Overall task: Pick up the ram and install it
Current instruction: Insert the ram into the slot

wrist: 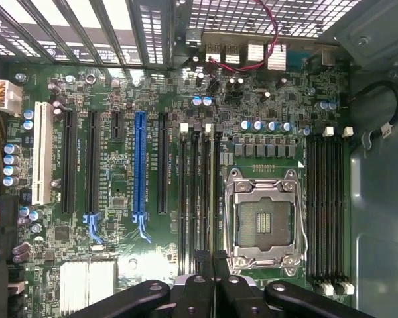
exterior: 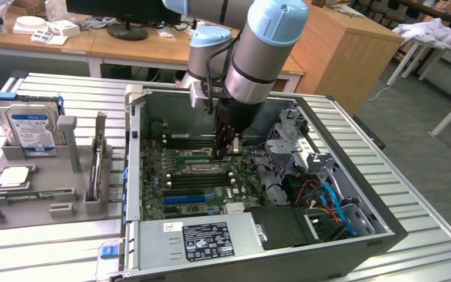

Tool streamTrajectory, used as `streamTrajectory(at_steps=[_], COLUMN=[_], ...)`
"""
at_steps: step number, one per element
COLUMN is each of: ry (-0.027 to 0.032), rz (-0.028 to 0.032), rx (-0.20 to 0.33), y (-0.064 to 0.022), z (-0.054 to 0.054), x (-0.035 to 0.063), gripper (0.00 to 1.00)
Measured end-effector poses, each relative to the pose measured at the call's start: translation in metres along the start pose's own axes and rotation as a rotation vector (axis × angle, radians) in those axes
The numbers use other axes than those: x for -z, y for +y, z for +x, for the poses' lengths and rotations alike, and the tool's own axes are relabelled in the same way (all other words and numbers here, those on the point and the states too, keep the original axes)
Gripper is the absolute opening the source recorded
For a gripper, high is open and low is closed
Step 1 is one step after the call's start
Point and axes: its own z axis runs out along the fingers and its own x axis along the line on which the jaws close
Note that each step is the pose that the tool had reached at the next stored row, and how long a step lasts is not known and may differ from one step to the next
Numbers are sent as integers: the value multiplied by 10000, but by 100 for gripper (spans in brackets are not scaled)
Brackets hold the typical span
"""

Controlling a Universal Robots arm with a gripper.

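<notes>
The hand [wrist: 211, 257], pressed together and holding a green memory module, hangs over memory slots [wrist: 199, 192]; power-supply label [exterior: 207, 241] unreadable.

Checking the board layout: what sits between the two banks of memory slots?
The processor socket with its metal frame, clearest in the wrist view.

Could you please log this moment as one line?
gripper: shut | position: over black memory slots beside silver processor socket | site: open grey computer case
</notes>
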Motion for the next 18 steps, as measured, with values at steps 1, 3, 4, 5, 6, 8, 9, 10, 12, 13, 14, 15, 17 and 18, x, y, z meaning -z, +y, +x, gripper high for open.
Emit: streamTrajectory(at_steps=[1,3,4,5,6,8,9,10,12,13,14,15,17,18], ry=[2,8,9,10,10,12,13,12,12,12,12,12,13,12], rz=[-1,-2,-1,-1,-1,-2,-2,-1,-1,-2,-1,-2,-2,-2], rx=[-1,1,1,1,0,2,2,2,1,2,1,1,1,1], y=[0,-1,0,0,0,-1,-1,-1,-1,-1,-1,-1,-1,-1], z=[4,14,19,22,25,36,43,50,71,84,96,109,133,143], x=[1,3,3,4,4,6,7,7,10,11,12,14,17,18], gripper=[12,12,12,12,12,12,12,12,12,12,12,12,12,12])
